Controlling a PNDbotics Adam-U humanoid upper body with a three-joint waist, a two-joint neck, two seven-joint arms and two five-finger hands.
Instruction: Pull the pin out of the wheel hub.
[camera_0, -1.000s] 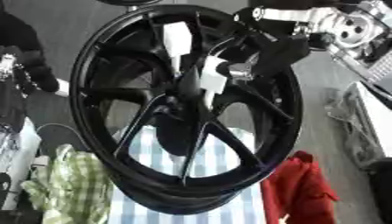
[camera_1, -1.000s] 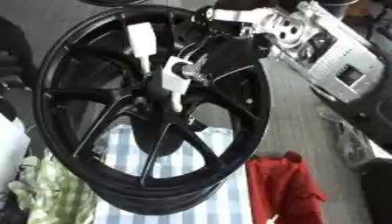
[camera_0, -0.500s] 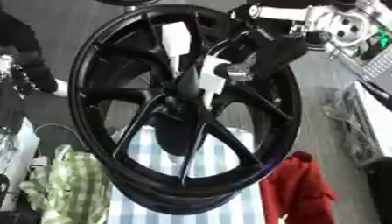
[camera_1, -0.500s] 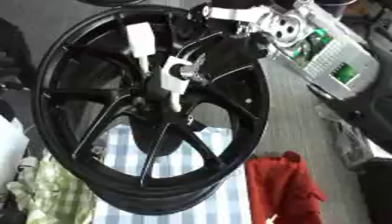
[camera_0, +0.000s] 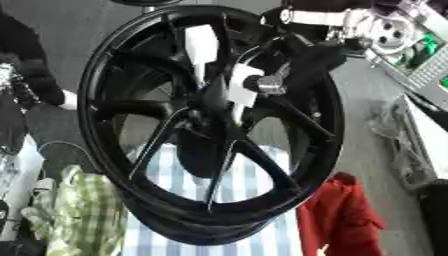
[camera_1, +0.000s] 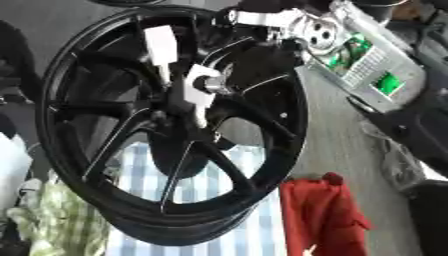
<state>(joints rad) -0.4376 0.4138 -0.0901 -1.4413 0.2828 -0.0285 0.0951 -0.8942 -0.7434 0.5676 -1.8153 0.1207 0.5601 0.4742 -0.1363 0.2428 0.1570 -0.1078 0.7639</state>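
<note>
A black spoked wheel (camera_0: 131, 165) lies face up on a checked cloth. Near its hub (camera_0: 214, 107) is a white fingertip of my right hand. My right hand (camera_0: 304, 59) reaches in from the upper right, black against the spokes, with its fingers open. Its other white fingertip is over a spoke above the hub. My left hand shows at the left edge of the left eye view.
The blue-and-white checked cloth (camera_1: 254, 230) lies under the wheel. A red cloth (camera_1: 324, 215) is at the lower right and a green checked cloth (camera_0: 74, 215) at the lower left. My left hand is the dark shape (camera_0: 26, 60) beyond the rim's left side.
My right forearm has shifted a little left and turned, so a green board on it now shows. The hand stays open near the hub.
</note>
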